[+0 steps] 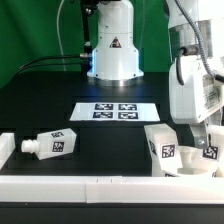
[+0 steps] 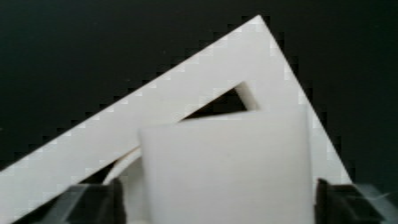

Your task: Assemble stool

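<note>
You will find the stool leg (image 2: 228, 170) in the claw (image 2: 217, 205) to be smooth, matt white plastic. The worktop (image 1: 110, 140) appears matt black. The marker board (image 1: 115, 110) looks like a flat, white printed sheet.

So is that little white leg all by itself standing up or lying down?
Lying down. The leg at the exterior view's left rests on its side on the black table, its square tag facing the camera.
</note>
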Robot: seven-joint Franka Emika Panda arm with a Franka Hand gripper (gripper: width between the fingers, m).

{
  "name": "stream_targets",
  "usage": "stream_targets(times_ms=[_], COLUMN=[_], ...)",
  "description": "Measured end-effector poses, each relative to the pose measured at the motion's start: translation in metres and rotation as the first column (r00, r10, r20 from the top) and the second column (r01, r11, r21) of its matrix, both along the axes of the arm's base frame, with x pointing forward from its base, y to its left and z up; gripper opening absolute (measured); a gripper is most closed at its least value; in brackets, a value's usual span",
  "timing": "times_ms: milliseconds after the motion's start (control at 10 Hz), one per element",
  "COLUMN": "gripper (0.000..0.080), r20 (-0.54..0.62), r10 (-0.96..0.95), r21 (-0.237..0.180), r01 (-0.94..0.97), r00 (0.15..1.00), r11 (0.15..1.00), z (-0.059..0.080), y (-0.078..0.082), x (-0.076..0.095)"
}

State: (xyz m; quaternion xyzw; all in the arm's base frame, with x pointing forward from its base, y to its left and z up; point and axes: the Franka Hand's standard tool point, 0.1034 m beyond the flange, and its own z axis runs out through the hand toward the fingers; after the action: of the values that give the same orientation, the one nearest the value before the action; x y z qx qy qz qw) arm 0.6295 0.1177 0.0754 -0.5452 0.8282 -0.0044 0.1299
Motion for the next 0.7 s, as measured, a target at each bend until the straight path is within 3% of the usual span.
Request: stream_targets(times_ms=[100, 200, 600, 700], gripper=[0.0625, 0.0642, 0.0649, 0.0649], r20=[0.023, 0.044, 0.053, 0.032], r10=[0.148, 0.334, 0.617, 0.714], r21=[-0.021, -0.056, -0.131, -0.164], r01=[-0.148, -0.332, -0.607, -0.701], r00=[0.989, 0.941, 0.785, 0.7], r11=[0.989, 0.942, 0.784, 0.694], z=[0.013, 0.022, 0.023, 0.024], y=[0.0, 0.003, 0.008, 0.01], x=[0.003, 0.002, 0.0, 0.0])
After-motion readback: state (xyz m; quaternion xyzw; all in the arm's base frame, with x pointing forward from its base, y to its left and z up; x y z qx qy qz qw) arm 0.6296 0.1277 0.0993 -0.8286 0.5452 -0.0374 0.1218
